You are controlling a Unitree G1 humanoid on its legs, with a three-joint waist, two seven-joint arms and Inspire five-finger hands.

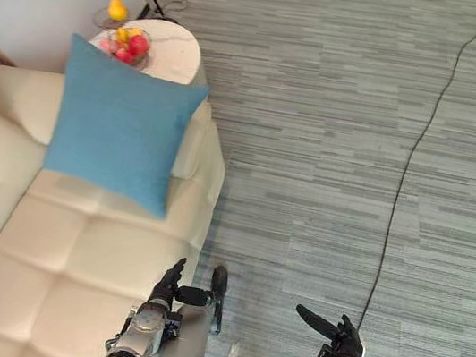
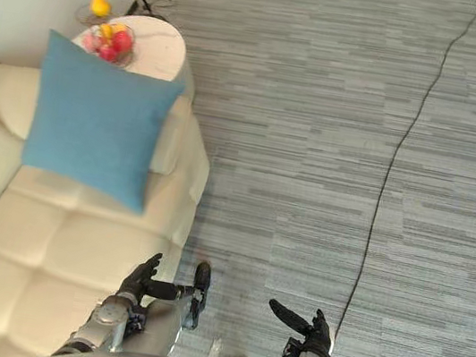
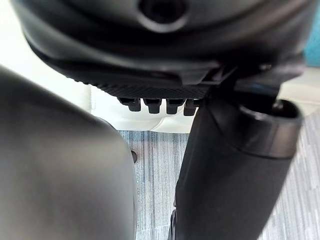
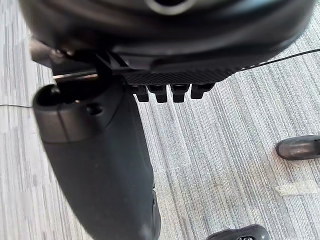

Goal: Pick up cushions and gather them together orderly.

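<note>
Blue cushion [image 1: 119,128] leans at the cream sofa's [image 1: 71,261] far end. Left hand [image 1: 165,290] and right hand [image 1: 345,340] hang near, fingers relaxed, holding nothing.

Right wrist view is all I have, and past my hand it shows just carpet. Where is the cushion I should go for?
Observer: The blue cushion is on your left, propped at the far end of the cream sofa, by its armrest.
Operator: Is my other hand anywhere near it?
Observer: No. The left hand hovers open over the near edge of the sofa seat, well short of the cushion and holding nothing.
</note>
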